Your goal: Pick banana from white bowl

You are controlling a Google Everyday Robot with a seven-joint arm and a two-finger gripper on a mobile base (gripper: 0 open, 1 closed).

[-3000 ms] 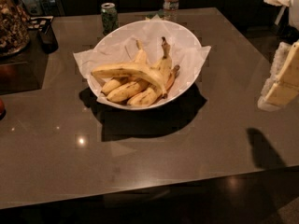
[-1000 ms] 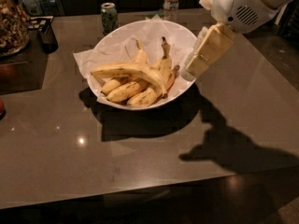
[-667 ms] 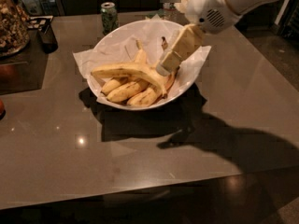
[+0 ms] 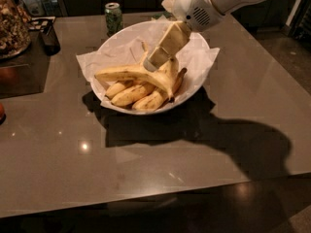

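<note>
Over the white bowl (image 4: 190, 95): gripper (image 4: 151, 62) close to the banana (image 4: 127, 74).
Soft fruit, best taken mid-arch; gripper fully open.

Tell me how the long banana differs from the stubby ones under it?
The long banana is bigger and strongly arched; the short bananas are smaller and nearly straight. The long banana lies on top; the short bananas sit beneath it, nearer the white bowl's front rim. The end effector hangs just above the long banana, not the short bananas. All are yellow with brown speckles.
</note>
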